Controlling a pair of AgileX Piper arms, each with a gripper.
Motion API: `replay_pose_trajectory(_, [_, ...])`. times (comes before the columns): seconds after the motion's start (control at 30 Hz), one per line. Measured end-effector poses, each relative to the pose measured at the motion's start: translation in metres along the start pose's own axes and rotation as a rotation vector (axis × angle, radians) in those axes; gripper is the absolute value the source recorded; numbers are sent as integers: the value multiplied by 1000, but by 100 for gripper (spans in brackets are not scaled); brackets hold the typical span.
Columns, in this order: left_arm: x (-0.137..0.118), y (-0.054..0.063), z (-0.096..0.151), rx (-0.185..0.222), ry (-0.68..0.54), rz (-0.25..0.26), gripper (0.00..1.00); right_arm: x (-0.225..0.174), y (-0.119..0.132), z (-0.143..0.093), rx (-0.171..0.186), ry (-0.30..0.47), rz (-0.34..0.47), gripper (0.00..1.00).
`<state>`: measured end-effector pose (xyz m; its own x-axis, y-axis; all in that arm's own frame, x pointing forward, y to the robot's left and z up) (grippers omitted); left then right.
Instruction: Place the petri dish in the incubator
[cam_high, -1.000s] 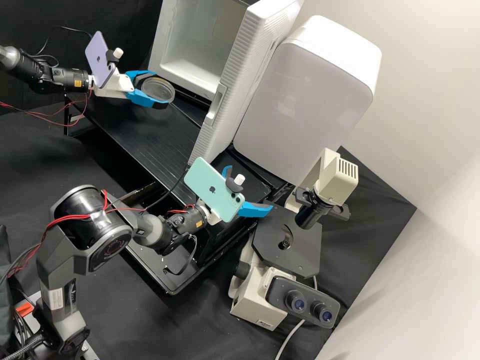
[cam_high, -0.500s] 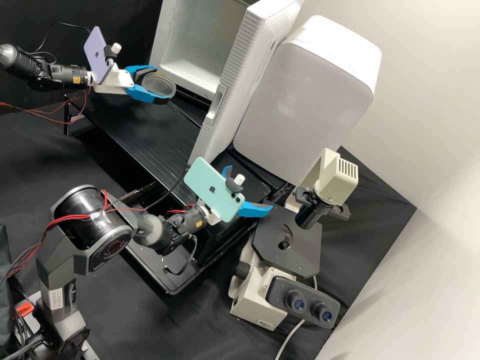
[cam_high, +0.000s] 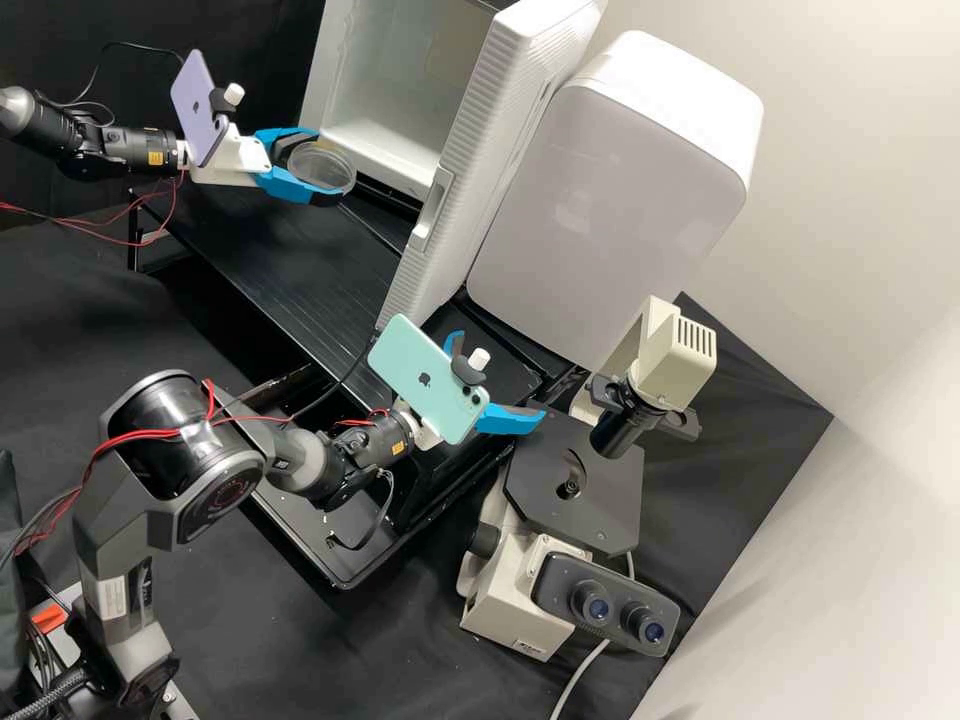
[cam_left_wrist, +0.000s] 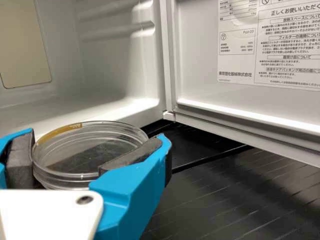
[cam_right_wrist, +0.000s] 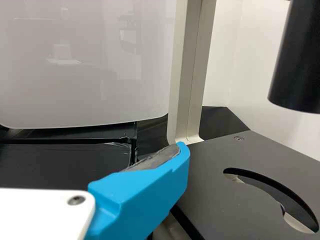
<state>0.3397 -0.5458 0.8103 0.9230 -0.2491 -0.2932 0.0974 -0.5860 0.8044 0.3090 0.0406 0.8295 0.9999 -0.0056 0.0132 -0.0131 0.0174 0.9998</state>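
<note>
From the high view, the left tool (cam_high: 327, 167) sits at the far left of the counter (cam_high: 90, 310), its two blue fingers closed around the rim of the clear petri dish (cam_high: 320, 166), which it holds roughly level. The dish hangs above the black ridged platform (cam_high: 300, 270), just in front of the open mouth of the white incubator (cam_high: 380, 90); the incubator's ribbed door (cam_high: 490, 150) stands swung out to the right. Nearer the camera, the right tool (cam_high: 500, 395) is beside the microscope (cam_high: 560, 580), with one blue finger reaching over the edge of the black stage (cam_high: 575, 490); its fingers stand spread and carry nothing. A large white box (cam_high: 620, 190) stands behind it. In the left wrist view, the left tool (cam_left_wrist: 90, 150) grips the petri dish (cam_left_wrist: 82, 147) with a dark pad (cam_left_wrist: 20, 155) pressed to each side. The pale chamber (cam_left_wrist: 100, 75) lies just beyond the dish and the inner face of the door (cam_left_wrist: 240, 100) beside it. In the right wrist view, one blue finger (cam_right_wrist: 145, 190) lies at the edge of the stage (cam_right_wrist: 240, 170). Its pad is bare, and a black lens barrel (cam_right_wrist: 297, 60) hangs above.
</note>
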Motion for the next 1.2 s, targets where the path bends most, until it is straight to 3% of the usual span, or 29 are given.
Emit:
replay_pose_trajectory(0.4, [6, 2, -1, 2, -1, 8, 0, 0, 0, 0, 0, 0, 0, 100])
replay_pose_trajectory(1.07, [78, 41, -9, -62, 73, 63, 0, 0, 0, 0, 0, 0, 0, 100])
replay_pose_trajectory(1.2, [93, 44, -9, -69, 84, 62, 0, 0, 0, 0, 0, 0, 0, 100])
